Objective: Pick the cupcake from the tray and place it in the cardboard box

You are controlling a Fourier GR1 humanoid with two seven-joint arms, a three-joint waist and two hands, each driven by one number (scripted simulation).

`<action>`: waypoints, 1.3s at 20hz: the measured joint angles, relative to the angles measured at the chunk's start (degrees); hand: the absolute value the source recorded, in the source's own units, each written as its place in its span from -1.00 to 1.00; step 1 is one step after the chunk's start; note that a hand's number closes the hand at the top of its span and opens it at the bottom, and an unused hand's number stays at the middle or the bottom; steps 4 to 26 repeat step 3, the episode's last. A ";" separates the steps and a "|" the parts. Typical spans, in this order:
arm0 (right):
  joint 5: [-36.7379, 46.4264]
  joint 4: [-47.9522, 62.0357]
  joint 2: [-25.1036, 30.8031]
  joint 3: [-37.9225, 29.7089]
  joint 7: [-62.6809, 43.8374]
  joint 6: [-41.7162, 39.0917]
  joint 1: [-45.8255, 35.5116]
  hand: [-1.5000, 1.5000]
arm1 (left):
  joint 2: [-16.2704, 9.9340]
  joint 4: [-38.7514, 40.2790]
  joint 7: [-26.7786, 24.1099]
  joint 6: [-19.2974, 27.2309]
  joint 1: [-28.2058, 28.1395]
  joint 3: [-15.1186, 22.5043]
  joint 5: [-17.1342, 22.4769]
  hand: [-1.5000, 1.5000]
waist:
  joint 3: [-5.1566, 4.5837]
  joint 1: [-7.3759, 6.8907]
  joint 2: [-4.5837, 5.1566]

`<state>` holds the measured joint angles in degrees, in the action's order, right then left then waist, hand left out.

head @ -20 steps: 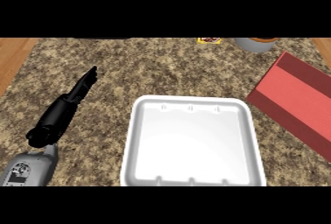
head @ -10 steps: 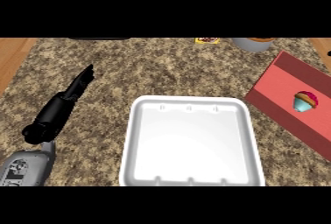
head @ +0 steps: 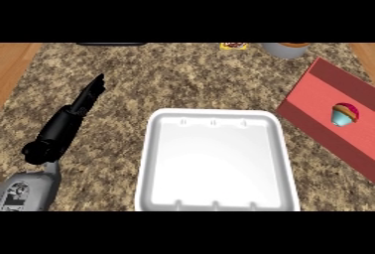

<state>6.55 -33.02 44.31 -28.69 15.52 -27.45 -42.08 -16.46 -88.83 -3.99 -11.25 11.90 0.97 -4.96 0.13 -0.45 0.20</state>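
The small cupcake with a blue wrapper and pink-and-yellow top (head: 343, 114) lies tipped on its side at the right edge of the frame, on the red flat surface (head: 330, 106) that runs diagonally from the upper right toward the lower right. The large white rectangular foam tray (head: 217, 161) occupies the lower centre of the frame and holds nothing.

The task names a tray as the source and a cardboard box as the destination. The red surface reads as the box (its darker red walls can be made out), the destination. The scene therefore fits the later stage: the cupcake already set down at its destination.

The robot's black left hand (head: 86, 98) lies at the upper left of the frame over the speckled brown granite counter (head: 168, 82), fingers straight and together, holding nothing. It is well apart from the cupcake. The right hand does not appear.

Any pick of the cupcake would call for an approach from the right side of the frame and a grasp round the wrapper.
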 measured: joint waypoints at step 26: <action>-3.16 4.75 2.27 -4.05 -1.51 0.12 -1.56 -1.00 | 0.17 0.20 -0.24 -0.07 0.59 0.11 -0.35 0.00 | 0.00 -0.33 0.18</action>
